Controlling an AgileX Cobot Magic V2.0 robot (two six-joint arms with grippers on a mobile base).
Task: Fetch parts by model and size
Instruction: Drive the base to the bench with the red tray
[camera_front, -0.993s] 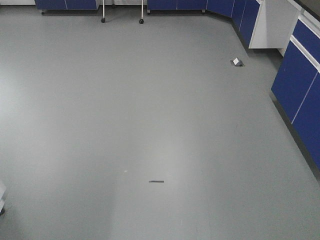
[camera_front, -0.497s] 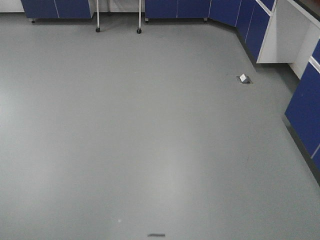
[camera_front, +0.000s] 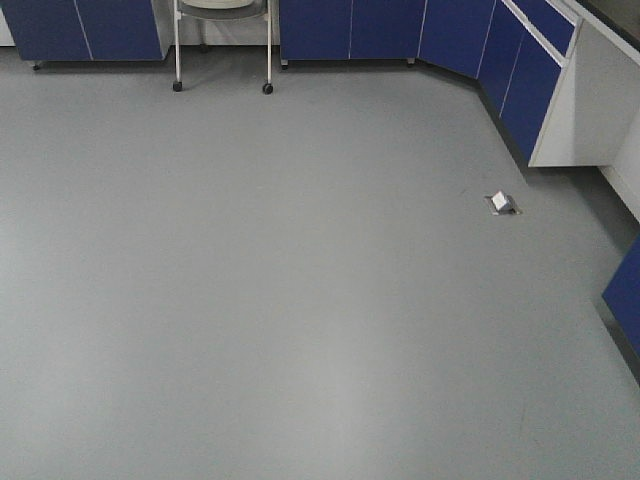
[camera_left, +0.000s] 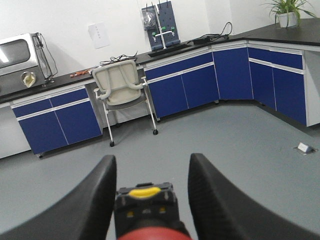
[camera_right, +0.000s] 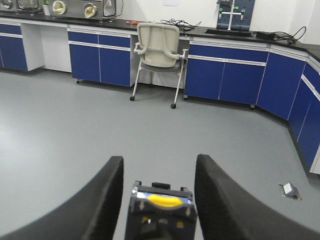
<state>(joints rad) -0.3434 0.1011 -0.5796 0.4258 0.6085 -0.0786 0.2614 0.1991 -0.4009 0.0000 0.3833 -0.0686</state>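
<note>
In the left wrist view my left gripper (camera_left: 151, 162) holds a push-button switch (camera_left: 146, 206) between its black fingers (camera_left: 90, 200). Its black body with a yellow tab points forward, and its red cap sits at the frame's bottom edge. In the right wrist view my right gripper (camera_right: 159, 162) holds a second switch (camera_right: 160, 207), a black body with a yellow tab and a bluish strip. That switch's cap is out of view. Neither gripper nor either part shows in the front view.
Grey floor lies ahead. Blue cabinets (camera_front: 350, 28) line the back wall and the right side (camera_front: 530, 90). A white wheeled chair (camera_left: 122, 87) (camera_right: 159, 47) stands at the back counter, its legs (camera_front: 222, 60) showing ahead. A small floor socket box (camera_front: 502, 203) sits at the right.
The front view has advanced across the floor. The cabinets, chair legs and socket box have slid down the frame, and the dark floor mark has dropped out at the bottom.
</note>
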